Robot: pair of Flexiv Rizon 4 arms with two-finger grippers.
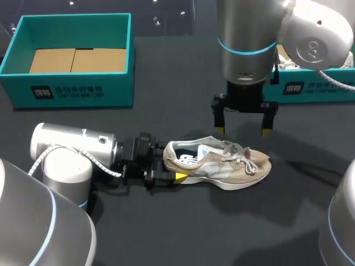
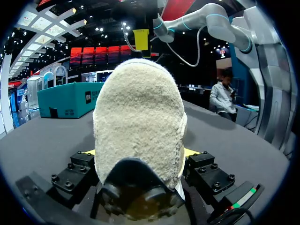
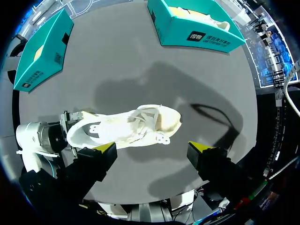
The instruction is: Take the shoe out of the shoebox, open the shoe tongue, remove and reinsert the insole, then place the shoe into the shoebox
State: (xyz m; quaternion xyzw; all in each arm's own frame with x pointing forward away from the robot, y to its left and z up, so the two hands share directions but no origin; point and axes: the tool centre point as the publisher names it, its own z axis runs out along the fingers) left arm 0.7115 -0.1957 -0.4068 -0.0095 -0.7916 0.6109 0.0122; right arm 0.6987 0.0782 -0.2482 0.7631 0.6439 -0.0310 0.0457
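One beige shoe point(image 1: 222, 162), white sole, white laces, frame centre — left gripper point(image 1: 172, 169) clamps its heel; right gripper point(image 1: 243, 132) spread wide above.

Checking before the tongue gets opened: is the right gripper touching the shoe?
Apart. The head view shows the right gripper with its open yellow tips behind the shoe, a strip of dark table between them.

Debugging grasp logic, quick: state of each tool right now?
Left tool: closed on the heel of the shoe.
Right tool: open, holding nothing, above the shoe.
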